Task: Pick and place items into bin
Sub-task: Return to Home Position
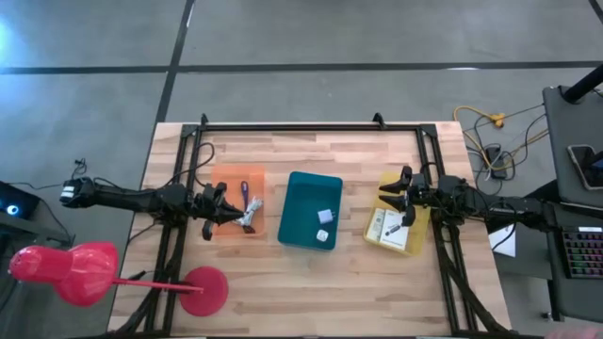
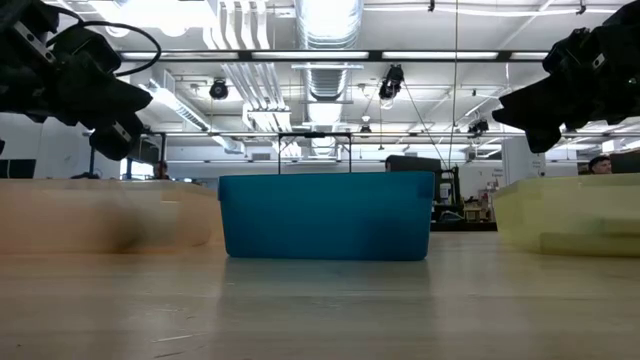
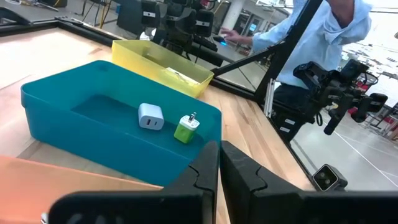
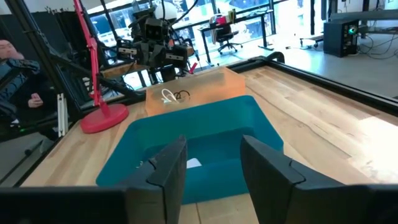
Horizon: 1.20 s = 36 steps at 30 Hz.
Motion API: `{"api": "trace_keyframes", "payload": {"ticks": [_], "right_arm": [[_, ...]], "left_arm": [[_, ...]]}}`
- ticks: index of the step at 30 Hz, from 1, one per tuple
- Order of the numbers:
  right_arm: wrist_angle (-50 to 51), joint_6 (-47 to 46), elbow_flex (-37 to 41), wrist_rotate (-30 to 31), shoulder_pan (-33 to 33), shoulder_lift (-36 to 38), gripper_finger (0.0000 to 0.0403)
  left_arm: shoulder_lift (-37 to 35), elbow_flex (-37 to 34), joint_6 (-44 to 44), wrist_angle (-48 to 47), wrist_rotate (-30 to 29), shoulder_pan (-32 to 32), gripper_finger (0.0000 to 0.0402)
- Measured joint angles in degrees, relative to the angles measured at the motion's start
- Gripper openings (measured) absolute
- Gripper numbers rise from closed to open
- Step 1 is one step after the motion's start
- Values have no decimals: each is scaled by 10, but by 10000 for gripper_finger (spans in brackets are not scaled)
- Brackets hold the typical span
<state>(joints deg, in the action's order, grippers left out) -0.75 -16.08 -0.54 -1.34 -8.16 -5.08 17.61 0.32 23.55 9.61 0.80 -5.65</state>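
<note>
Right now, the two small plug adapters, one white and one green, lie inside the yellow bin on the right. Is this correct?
Not quite. The white adapter and the green adapter lie inside the teal bin in the middle, not in the yellow bin on the right. The left wrist view shows this plainly.

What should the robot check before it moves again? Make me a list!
1. Left hand empty: shut, nothing in it. Ok.
2. Right hand empty: open, nothing between its fingers. Ok.
3. Hands clear of the bins: in the low view both hang above the rims. Ok.
4. Boxes inside the yellow bin: white boxes lie in it. Ok.
5. Nothing left to move: a purple stick and wiry pieces lie in the orange bin. Cannot tell if they belong there.
6. People away: a person is off beyond the yellow bin. Ok.
</note>
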Motion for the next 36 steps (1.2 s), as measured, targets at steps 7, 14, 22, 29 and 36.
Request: {"api": "trace_keyframes", "payload": {"ticks": [7, 14, 22, 29, 36], "right_arm": [[0, 0, 0, 0, 0, 0, 143], [0, 0, 0, 0, 0, 0, 140], [0, 0, 0, 0, 0, 0, 135], [0, 0, 0, 0, 0, 0, 141], [0, 0, 0, 0, 0, 0, 135]], "left_arm": [[0, 0, 0, 0, 0, 0, 0], [0, 0, 0, 0, 0, 0, 0], [0, 0, 0, 0, 0, 0, 0], [0, 0, 0, 0, 0, 0, 0], [0, 0, 0, 0, 0, 0, 0]]}}
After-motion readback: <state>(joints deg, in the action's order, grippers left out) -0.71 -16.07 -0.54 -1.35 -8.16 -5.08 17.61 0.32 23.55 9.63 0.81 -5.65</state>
